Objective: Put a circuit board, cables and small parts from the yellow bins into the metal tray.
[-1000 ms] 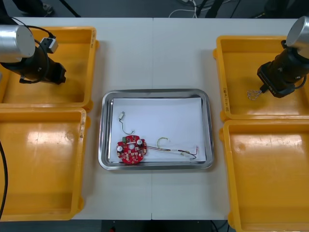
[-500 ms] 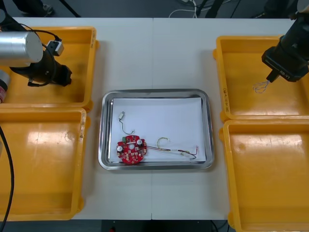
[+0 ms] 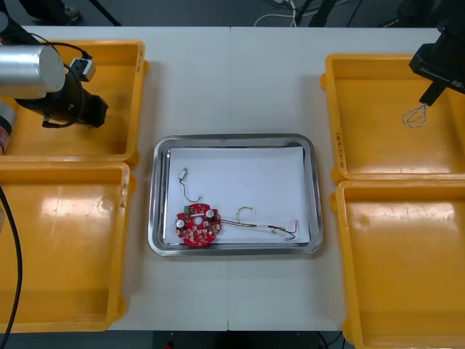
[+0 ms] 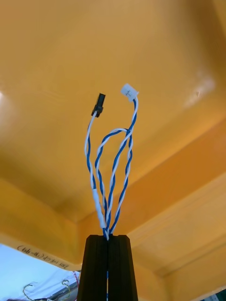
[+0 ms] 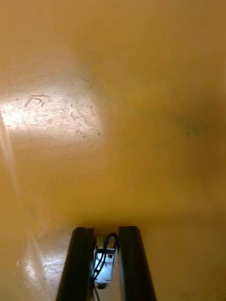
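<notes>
progress | metal tray (image 3: 156, 196) is already holding circuit board (image 3: 197, 225) and thin cables (image 3: 265, 227); | I'm gripping blue and white cable (image 4: 110, 160) in right gripper (image 4: 108, 237) above far right bin (image 3: 378, 156); | left gripper (image 5: 106, 233) is pinching black cable (image 5: 104, 256) in far left bin (image 3: 109, 80); both are waiting to go in

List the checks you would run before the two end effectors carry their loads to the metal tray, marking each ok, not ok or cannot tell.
1. Grip of the right end effector on the blue and white cable: ok, shut on it, both plugs free.
2. Grip of the left end effector on the black-wired piece: ok, it sits between the fingers.
3. Room in the metal tray: ok, its white lining is bare beside the circuit board.
4. Cable high enough to pass the right far bin's wall: cannot tell.
5. Arms apart: ok, at opposite sides of the table.
</notes>
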